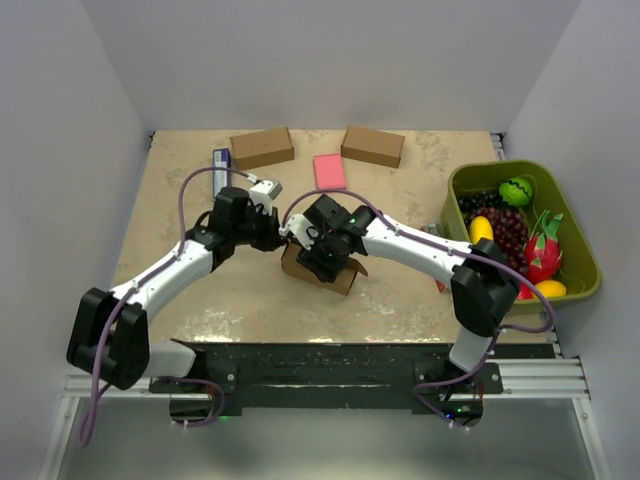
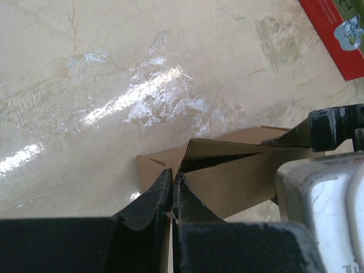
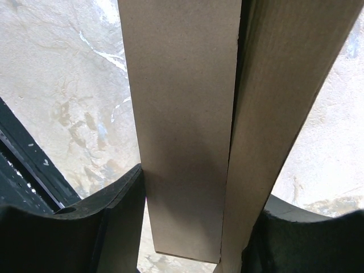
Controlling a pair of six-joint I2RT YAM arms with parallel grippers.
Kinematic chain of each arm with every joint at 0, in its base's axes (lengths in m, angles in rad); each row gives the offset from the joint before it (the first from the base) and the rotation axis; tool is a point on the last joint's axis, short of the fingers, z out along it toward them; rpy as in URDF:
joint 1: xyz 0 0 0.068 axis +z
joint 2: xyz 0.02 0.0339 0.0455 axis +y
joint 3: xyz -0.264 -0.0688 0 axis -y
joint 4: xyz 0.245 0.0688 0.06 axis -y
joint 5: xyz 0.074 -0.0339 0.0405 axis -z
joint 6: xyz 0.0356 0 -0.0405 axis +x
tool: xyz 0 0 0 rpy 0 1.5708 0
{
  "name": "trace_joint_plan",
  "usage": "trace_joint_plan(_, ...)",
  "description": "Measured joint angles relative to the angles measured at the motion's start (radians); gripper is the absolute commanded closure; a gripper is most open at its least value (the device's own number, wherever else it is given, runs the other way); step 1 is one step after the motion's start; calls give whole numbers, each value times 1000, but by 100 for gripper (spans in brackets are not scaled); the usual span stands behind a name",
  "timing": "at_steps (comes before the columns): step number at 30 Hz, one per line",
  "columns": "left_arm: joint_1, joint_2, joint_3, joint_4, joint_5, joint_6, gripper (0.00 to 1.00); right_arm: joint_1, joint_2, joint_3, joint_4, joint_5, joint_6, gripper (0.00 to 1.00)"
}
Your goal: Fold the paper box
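Observation:
The paper box (image 1: 345, 276) is a partly folded brown cardboard mailer lying at the table's centre, between the two arms. My left gripper (image 1: 283, 238) reaches it from the left and is shut on a thin corner flap; in the left wrist view the gripper (image 2: 172, 176) pinches that flap, with the paper box (image 2: 239, 176) gaping open behind it. My right gripper (image 1: 318, 260) comes down on the box from the right. In the right wrist view the gripper (image 3: 202, 185) has both fingers pressed against the sides of the paper box (image 3: 187, 114), which fills the gap between them.
Two ready-made brown boxes (image 1: 262, 147) (image 1: 372, 146) stand at the back with a pink pad (image 1: 329, 171) between them. A blue packet (image 1: 221, 160) lies at back left. A green bin of fruit (image 1: 585, 262) sits at right. A red packet (image 2: 335, 31) lies close by.

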Motion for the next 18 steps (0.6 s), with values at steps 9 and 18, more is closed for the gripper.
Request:
trace_joint_plan(9,-14,-127,-229,238,-66,-108,100,10,9,2,-2,1,-6,58)
trace_joint_plan(18,-63,-174,-304,330,-170,-138,100,11,9,2,-2,2,-6,58)
